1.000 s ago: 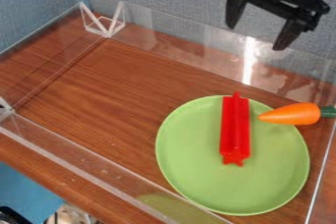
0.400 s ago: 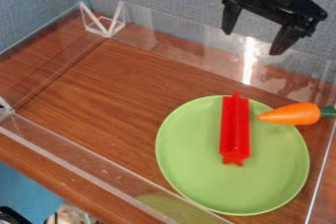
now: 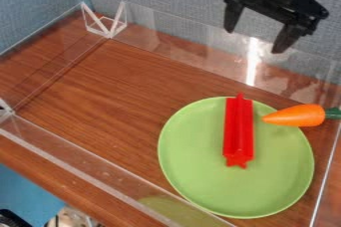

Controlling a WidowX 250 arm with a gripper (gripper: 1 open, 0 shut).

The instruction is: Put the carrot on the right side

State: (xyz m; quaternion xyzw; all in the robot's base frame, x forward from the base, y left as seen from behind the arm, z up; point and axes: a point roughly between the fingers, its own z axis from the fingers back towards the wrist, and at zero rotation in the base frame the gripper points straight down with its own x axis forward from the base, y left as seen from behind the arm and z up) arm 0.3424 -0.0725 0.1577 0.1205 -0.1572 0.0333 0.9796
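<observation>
The small orange carrot [image 3: 296,115] lies on its side at the upper right rim of a green plate [image 3: 200,166], its green stem tip pointing right. A long red block [image 3: 237,129] rests along the plate's middle. My black gripper [image 3: 257,30] hangs open in the air at the top right, well above and behind the carrot, with nothing between its fingers. The brown wooden tabletop [image 3: 107,82] stretches out to the left of the plate.
Clear acrylic walls [image 3: 200,47] enclose the table on all sides. A small clear acrylic bracket [image 3: 103,17] sits in the back left corner. The plate fills the front right part of the enclosure.
The gripper has drifted slightly left and up, staying open. Carrot, block and plate have not moved.
</observation>
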